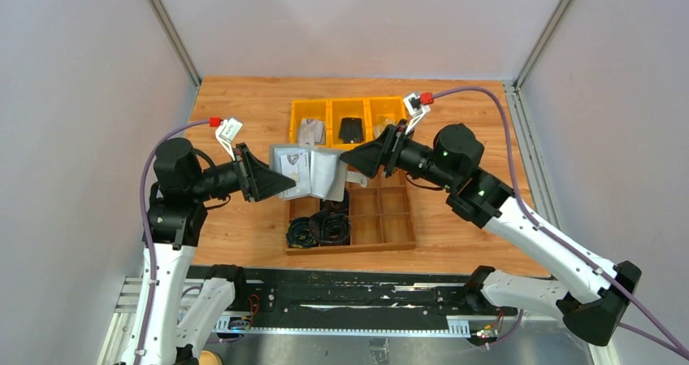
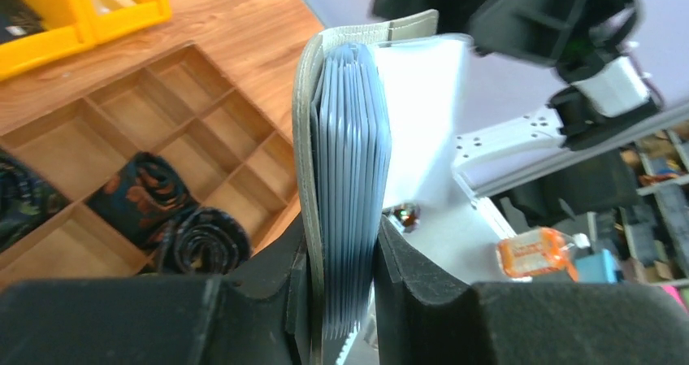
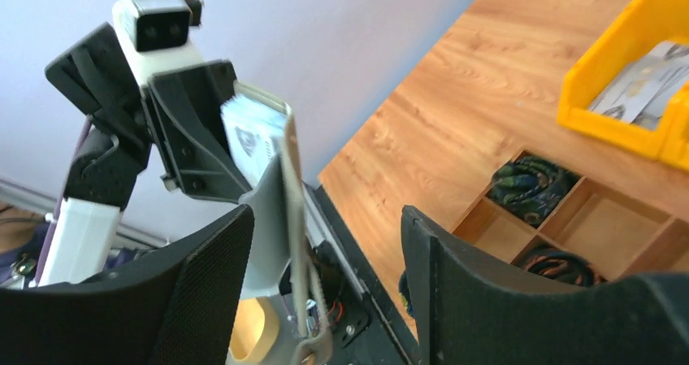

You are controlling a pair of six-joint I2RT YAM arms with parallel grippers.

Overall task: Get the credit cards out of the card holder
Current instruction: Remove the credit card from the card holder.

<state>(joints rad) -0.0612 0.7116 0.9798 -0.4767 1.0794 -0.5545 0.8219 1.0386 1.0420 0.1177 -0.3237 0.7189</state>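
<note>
So that credit cards [image 2: 349,154] can be reached, the card holder [image 1: 313,172] is clamped above the tray [image 1: 394,227] by the left hand [image 2: 341,251], the right hand [image 3: 325,219] spread open.

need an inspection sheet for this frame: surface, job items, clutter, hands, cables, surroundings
Surface: wooden table, no spills seen.
Job's things: card holder opened, held in the air between the arms, sleeve stack inside; credit cards lie in the left yellow compartment.
Clutter: yellow bins, black item in the middle one; wooden divider tray holding dark coils.
Hands: left hand clamped on the sleeve stack; right hand open, fingers either side of the cover flap.
Cables: purple cables, one to each wrist, off the table.
Surroundings: pale walls; metal frame posts, black rail base, shelving with assorted items beyond the table.
</note>
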